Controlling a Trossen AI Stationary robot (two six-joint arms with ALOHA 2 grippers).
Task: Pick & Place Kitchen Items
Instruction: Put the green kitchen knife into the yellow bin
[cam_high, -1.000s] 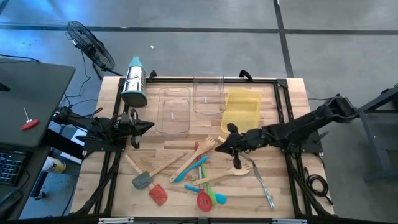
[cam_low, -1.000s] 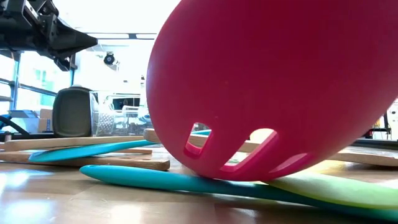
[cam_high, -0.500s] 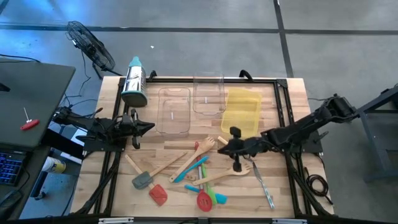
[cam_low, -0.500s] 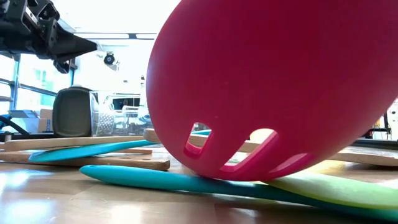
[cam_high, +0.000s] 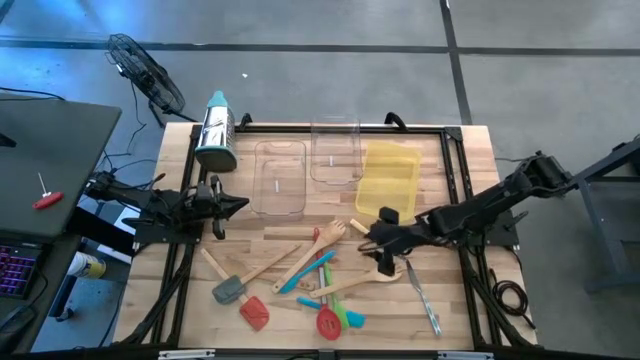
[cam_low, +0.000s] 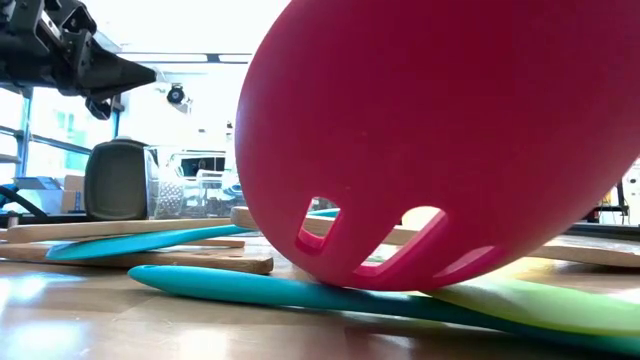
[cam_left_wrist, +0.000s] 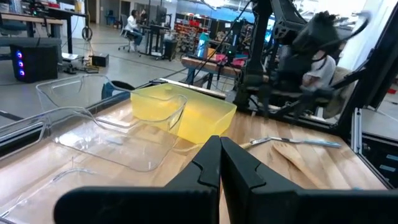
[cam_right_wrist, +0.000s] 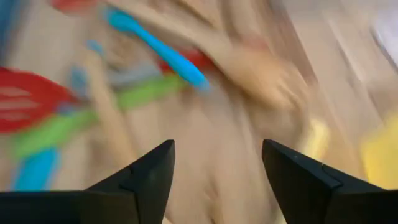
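The kitchen items lie scattered on the wooden table's near middle: wooden spoons and forks (cam_high: 330, 233), a teal spatula (cam_high: 306, 271), a grey spatula (cam_high: 228, 290), a red spatula (cam_high: 253, 312), a red slotted spatula (cam_high: 328, 322) and metal cutlery (cam_high: 422, 293). The red slotted head (cam_low: 440, 140) fills the low view, resting on a teal handle (cam_low: 300, 292). My right gripper (cam_high: 368, 243) hovers open, tipped down, above the right side of the pile (cam_right_wrist: 217, 146), touching nothing. My left gripper (cam_high: 235, 204) waits shut and level at the table's left (cam_left_wrist: 219, 146).
Two clear trays (cam_high: 280, 178) (cam_high: 335, 150) and a yellow tray (cam_high: 388, 180) stand at the far middle of the table. A steel box grater with a teal top (cam_high: 215, 135) lies at the far left corner. People and benches show in the room beyond.
My right gripper has tipped nose-down and sunk a little toward the utensils, shifting slightly toward the table's near right. The utensils lie as before, and my left arm has kept still.
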